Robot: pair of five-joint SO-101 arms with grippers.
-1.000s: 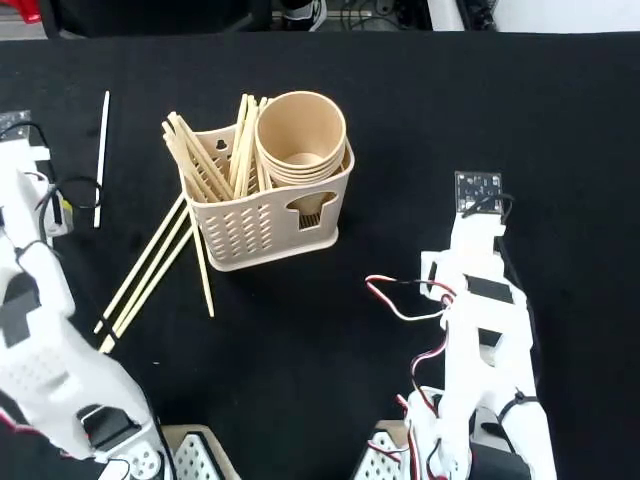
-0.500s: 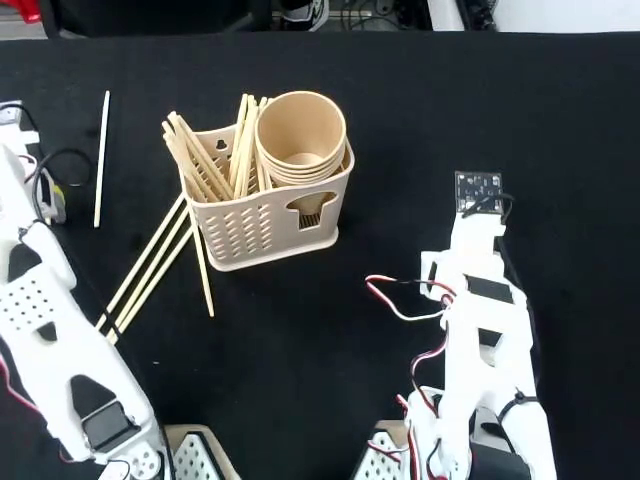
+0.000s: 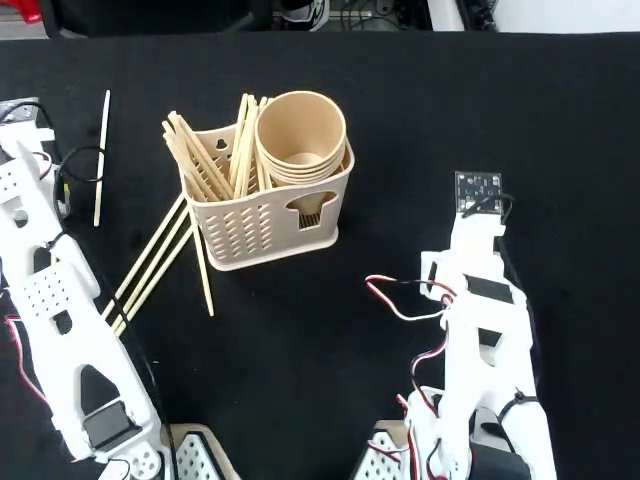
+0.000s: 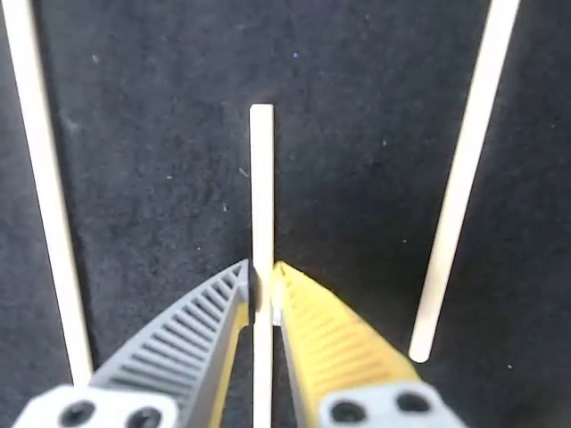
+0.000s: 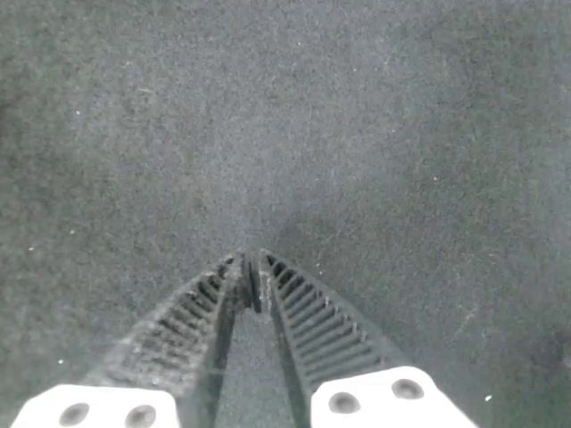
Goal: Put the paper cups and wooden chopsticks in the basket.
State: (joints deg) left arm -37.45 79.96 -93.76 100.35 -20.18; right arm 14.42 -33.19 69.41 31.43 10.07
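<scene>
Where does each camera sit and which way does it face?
High view: fixed above, looking down on the table, basket and paper cups; left arm and right arm show.
Left wrist view: on that wrist, facing the table past the left end effector, shut on a chopstick.
Right wrist view: on that wrist, facing bare table past the shut right end effector.
Shared: loose chopsticks, in the high and left wrist views.
</scene>
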